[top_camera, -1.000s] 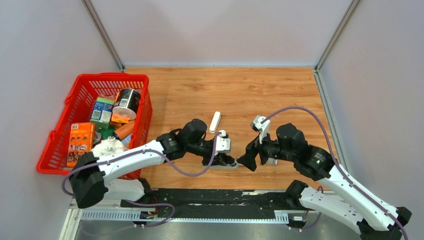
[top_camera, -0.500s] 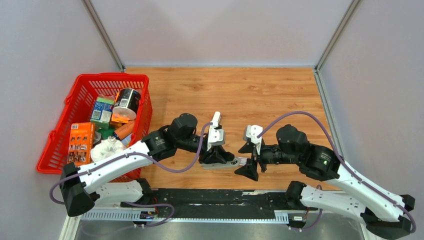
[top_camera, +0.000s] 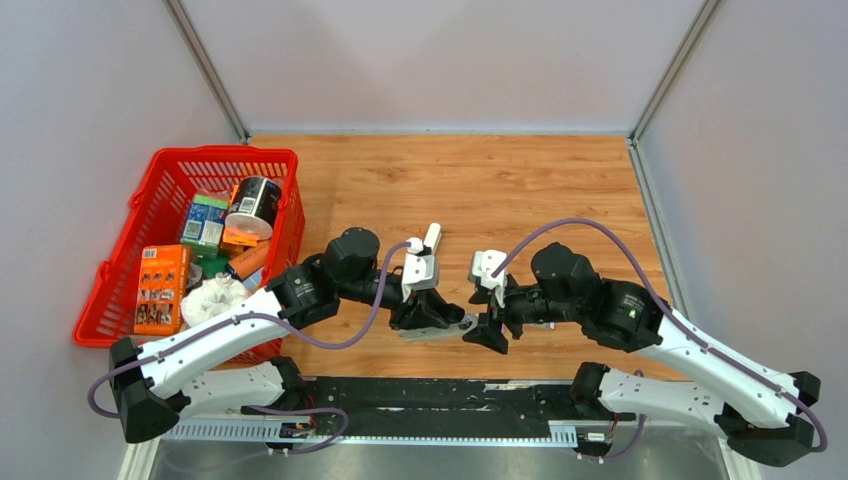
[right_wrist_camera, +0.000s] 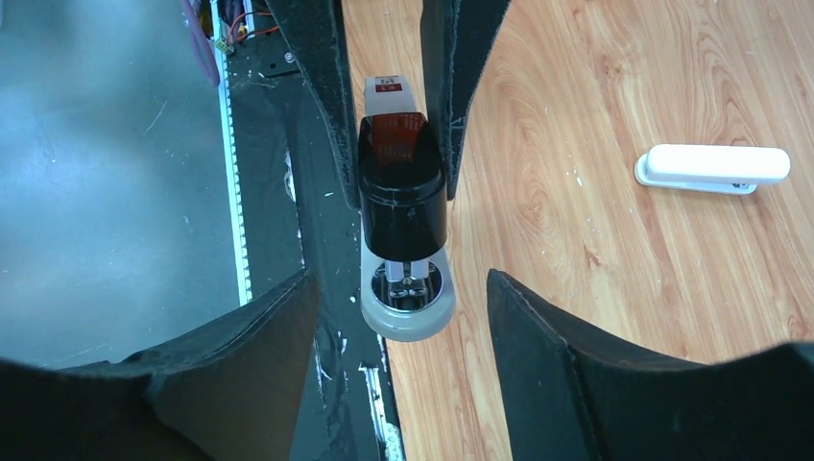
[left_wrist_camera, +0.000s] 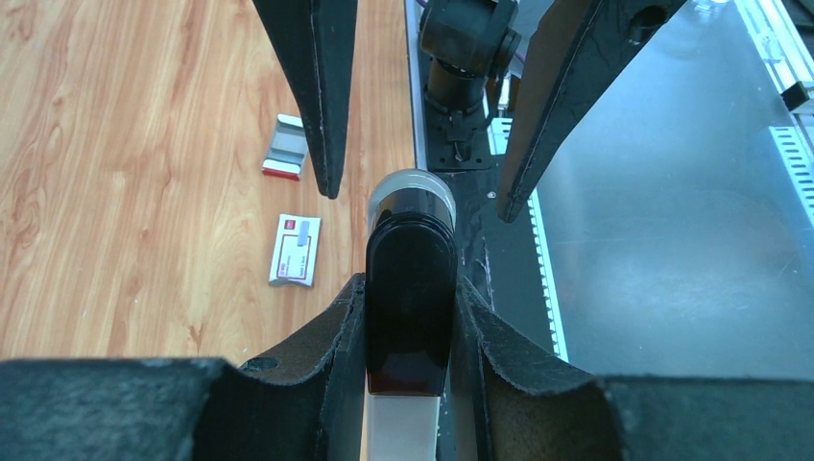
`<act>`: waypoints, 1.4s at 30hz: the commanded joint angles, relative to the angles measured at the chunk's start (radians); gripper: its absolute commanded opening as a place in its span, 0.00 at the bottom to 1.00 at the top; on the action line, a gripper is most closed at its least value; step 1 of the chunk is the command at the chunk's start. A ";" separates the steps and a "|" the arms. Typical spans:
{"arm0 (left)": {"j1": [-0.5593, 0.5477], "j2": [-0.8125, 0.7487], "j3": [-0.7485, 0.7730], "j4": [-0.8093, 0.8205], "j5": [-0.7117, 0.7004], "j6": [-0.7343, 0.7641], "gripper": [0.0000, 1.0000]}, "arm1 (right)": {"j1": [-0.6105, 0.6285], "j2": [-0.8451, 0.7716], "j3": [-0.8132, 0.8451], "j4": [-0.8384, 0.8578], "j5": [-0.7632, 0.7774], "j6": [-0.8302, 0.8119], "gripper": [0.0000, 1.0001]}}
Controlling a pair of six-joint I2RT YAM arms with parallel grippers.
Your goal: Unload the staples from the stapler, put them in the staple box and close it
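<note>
My left gripper [top_camera: 438, 318] is shut on the stapler [top_camera: 450, 327], a grey base with a black-tipped bar, high over the table's near edge. In the left wrist view its black tip [left_wrist_camera: 411, 250] sits tight between my fingers. My right gripper [top_camera: 487, 320] faces it, open. In the right wrist view its fingers stand either side of the stapler's rounded grey end [right_wrist_camera: 408, 298] without touching it. A slim white plastic piece [top_camera: 431, 240] lies apart on the wood, farther back.
A red basket [top_camera: 222, 152] full of packages stands at the left. A small red-and-white flat box [left_wrist_camera: 295, 250] and a small grey piece with a red end [left_wrist_camera: 286, 146] lie on the wood near the front. The black mounting rail [top_camera: 420, 395] runs along the near edge.
Both arms have risen. The right gripper has turned level, come in around the stapler's free end, and its jaws have narrowed. The left grip is unchanged.
</note>
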 commanded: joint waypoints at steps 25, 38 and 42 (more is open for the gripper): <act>0.000 -0.106 0.015 0.172 0.045 -0.092 0.00 | 0.093 0.015 -0.030 0.086 0.046 0.014 0.05; 0.000 -0.234 -0.048 0.398 -0.125 -0.169 0.00 | 0.102 -0.109 -0.230 0.253 0.078 0.168 0.00; 0.000 -0.259 -0.075 0.501 -0.172 -0.206 0.00 | 0.104 -0.107 -0.300 0.391 0.096 0.242 0.00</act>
